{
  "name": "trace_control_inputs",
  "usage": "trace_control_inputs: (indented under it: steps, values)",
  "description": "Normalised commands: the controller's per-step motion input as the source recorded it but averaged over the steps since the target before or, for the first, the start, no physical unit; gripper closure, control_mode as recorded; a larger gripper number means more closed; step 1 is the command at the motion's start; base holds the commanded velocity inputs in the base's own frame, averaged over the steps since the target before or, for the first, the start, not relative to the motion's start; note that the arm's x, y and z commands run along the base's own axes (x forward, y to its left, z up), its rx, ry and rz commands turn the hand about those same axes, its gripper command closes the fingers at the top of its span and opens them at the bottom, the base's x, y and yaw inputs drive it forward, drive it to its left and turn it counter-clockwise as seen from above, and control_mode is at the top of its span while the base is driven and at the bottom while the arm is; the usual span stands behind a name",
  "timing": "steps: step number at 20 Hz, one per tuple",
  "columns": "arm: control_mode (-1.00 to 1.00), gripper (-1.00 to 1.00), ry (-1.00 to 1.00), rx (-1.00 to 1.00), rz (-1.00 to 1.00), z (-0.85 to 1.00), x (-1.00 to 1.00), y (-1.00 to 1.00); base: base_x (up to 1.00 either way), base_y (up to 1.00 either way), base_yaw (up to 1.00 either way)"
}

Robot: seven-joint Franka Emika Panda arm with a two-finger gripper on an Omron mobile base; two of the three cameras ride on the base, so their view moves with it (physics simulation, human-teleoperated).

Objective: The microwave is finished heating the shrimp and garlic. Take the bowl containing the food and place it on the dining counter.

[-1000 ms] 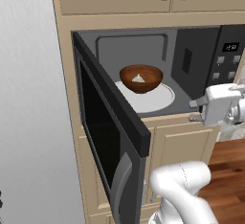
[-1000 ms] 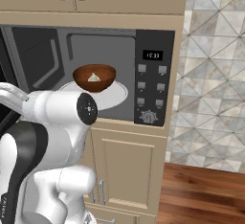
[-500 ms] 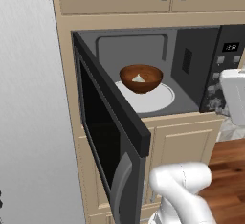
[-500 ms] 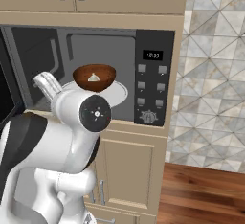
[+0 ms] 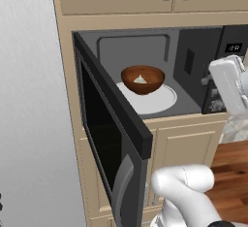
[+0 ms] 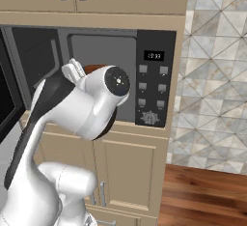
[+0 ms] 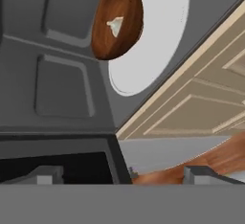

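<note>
The microwave [image 5: 193, 71] stands open, its door [image 5: 109, 119] swung out to the left. Inside, the glossy reddish-brown bowl [image 5: 142, 79] sits on the white turntable [image 5: 157, 102]. A pale lump of garlic [image 5: 140, 79] lies in the bowl. The shrimp is hidden from me. My gripper [image 5: 213, 79] hovers open at the right side of the opening, outside the cavity and apart from the bowl. The hand view shows the bowl [image 7: 117, 19], garlic [image 7: 115, 25] and turntable [image 7: 160, 41] ahead of the open gripper [image 7: 122, 175], nothing between the fingers. The dining counter is out of view.
The open door juts toward the base on the left, with its grey handle [image 5: 123, 192] low down. The button panel [image 6: 154, 85] is right of the cavity. Beige cabinets [image 6: 130, 172] sit below, a tiled wall [image 6: 212, 65] and wooden floor [image 6: 207, 196] to the right.
The hand has risen and turned toward the microwave opening. In the right base view the arm now stands in front of the cavity and covers most of the bowl. The jaws stay open.
</note>
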Motion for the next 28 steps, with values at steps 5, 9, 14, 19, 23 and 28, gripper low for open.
trace_control_inputs:
  steps: [5,9,14,19,23,28]
  values:
    - [-1.0,-1.0,0.02,0.02,-0.17,-0.46,1.0,0.0,0.0,0.0,0.0]
    - [-1.0,-1.0,0.08,0.03,-0.17,-0.18,1.0,0.06,0.0,0.0,0.0]
    - [-1.0,-1.0,0.21,0.03,-0.15,0.0,0.97,0.05,0.0,0.0,0.0]
    - [-1.0,-1.0,0.19,0.0,-0.06,-0.03,0.46,0.0,0.0,0.0,0.0]
    - [-1.0,-1.0,0.12,0.0,-0.07,-0.22,0.51,0.02,0.0,0.0,0.0]
    - [-1.0,-1.0,0.11,0.0,-0.09,-0.32,0.71,0.11,0.0,0.0,0.0]
